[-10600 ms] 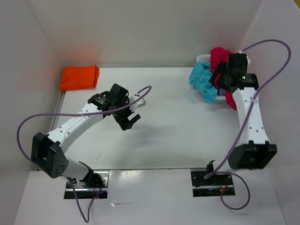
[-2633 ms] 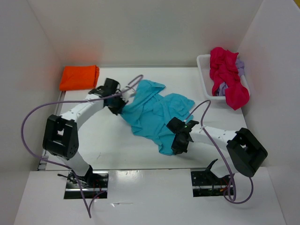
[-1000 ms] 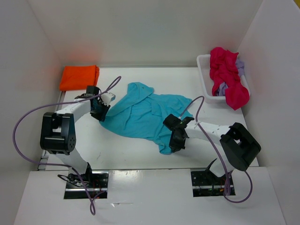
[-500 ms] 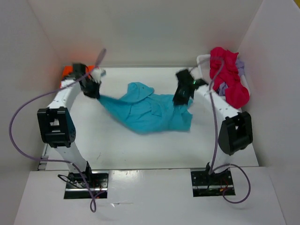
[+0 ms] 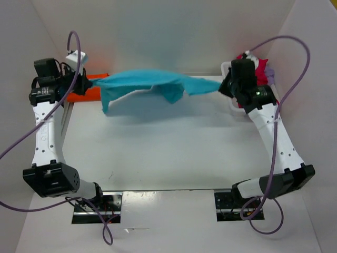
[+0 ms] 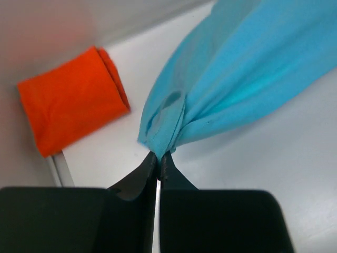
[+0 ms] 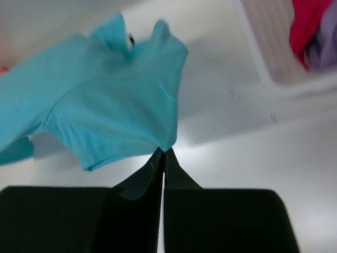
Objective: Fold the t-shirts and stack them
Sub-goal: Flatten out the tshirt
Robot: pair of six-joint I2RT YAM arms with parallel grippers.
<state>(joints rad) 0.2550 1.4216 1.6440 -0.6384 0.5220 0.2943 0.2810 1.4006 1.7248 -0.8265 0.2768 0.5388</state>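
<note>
**Turquoise t-shirt stretched in the air between two closed grippers**

The turquoise t-shirt (image 5: 152,81) is held above the table (image 5: 168,153). In the top view it runs along the far side from about 10 o'clock to about 2 o'clock. The left gripper (image 6: 159,156) is pinched shut on a bunched edge at one end. The right gripper (image 7: 162,153) is clamped on a corner at the other end. The upper edge is drawn fairly straight, while a loose flap hangs down near 12 o'clock. No part of the cloth appears to rest on the table.

A folded orange t-shirt (image 6: 71,103) lies at 10 o'clock, just beside the left grip. The white mesh basket (image 7: 266,52) stands at 2 o'clock, with the magenta-red t-shirt (image 7: 308,18) and the lavender t-shirt (image 7: 322,52) inside it.

The step in hand is judged to be spreading the shirt so that it can be laid flat for folding. Both pinches should be kept shut, since each holds only a small bite of cloth and a hard pull could free it. The shirt is best carried toward 6 o'clock, away from the orange t-shirt and the basket. It should be lowered with both ends level. The hanging edge should be let down first and drawn lightly across the surface, so that the flap is smoothed out rather than trapped underneath.
</note>
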